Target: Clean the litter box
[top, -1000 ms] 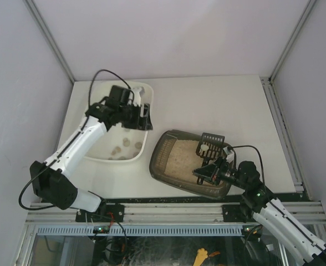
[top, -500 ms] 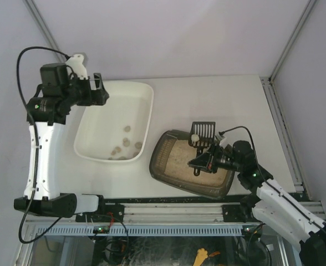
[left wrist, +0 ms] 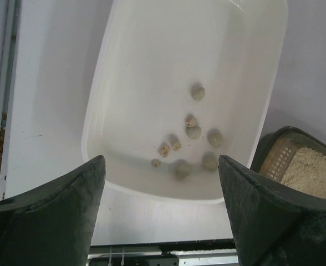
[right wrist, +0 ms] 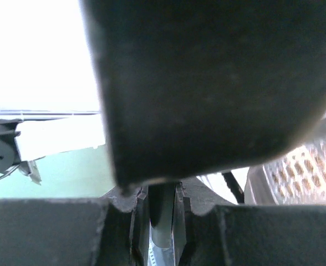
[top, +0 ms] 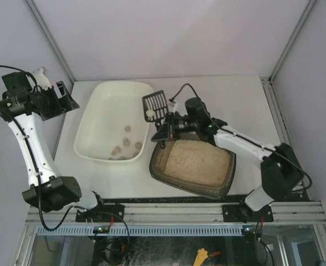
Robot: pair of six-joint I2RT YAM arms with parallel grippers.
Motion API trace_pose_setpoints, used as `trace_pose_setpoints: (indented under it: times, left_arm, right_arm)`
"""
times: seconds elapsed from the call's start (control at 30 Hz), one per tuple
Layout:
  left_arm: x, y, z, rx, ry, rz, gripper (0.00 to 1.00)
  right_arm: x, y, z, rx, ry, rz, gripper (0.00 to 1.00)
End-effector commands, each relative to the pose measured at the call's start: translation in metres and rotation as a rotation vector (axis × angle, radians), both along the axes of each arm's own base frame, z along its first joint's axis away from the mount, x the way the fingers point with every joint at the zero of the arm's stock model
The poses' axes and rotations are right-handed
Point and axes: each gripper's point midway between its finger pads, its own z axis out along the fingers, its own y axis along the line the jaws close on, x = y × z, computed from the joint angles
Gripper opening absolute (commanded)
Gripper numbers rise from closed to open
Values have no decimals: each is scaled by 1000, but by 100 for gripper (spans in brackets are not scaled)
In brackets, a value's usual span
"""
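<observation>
Top external view: dark litter box [top: 193, 166] of beige litter on counter [top: 229, 100], just right of white tub [top: 110, 105]. Left fingers [top: 62, 98] spread wide, empty, raised left of tub. Right fingers [top: 165, 129] clamped on black slotted scoop [top: 155, 103], above tub's right rim.

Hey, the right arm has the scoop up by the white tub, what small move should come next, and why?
Probably ease the right claw a little leftward and tip the scoop: its pale lump hangs right at the white tub rim, not clearly over the inside, where other lumps already lie.
</observation>
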Motion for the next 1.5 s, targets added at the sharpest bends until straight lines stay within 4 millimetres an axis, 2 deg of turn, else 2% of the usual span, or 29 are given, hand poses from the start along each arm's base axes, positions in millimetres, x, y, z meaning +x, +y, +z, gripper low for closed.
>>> trace_pose_setpoints:
  times: [0.0,0.17,0.27,0.37,0.47,0.5,0.63,0.87,1.0,1.1,1.17,1.2,1.3,1.47]
  left_arm:
    - [-13,-7,1,-24,0,-51,86]
    - [-15,5,3,-64,-13,-23,86]
    - [-16,9,3,-93,-12,-5,86]
    - [-15,8,3,-123,-20,-6,86]
    - [-13,5,1,-151,-30,-13,86]
    - [-12,4,-1,-158,-31,-18,86]
    - [-10,4,-8,-165,-18,-23,86]
    - [-13,6,-18,-156,7,-28,86]
    - [-14,3,-21,-169,10,-36,85]
    - [-15,1,-24,-175,12,-54,85]
    - [-15,0,-29,-177,21,-64,86]
    - [-15,-1,-32,-181,26,-69,85]
    - [-16,-3,-38,-199,37,-85,86]
    - [-15,-10,-47,-238,50,-119,85]
  right_arm:
    - [13,44,7,-8,-105,95,0]
    - [20,74,-36,-270,-149,130,0]
    - [28,75,-60,-482,-248,94,0]
    - [35,68,-73,-632,-339,38,0]
    - [44,56,-77,-810,-452,-25,0]
    - [48,54,-71,-856,-497,-44,0]
    - [53,45,-71,-1022,-607,-61,0]
    - [58,42,-71,-1077,-647,-83,0]
    - [52,33,-62,-1063,-663,-28,0]
    - [36,7,-53,-1033,-703,69,0]
    - [23,-18,-51,-1013,-690,115,0]
    - [17,-31,-43,-984,-680,121,0]
    - [0,-69,-42,-920,-578,136,0]
    - [-28,-115,-42,-821,-478,137,0]
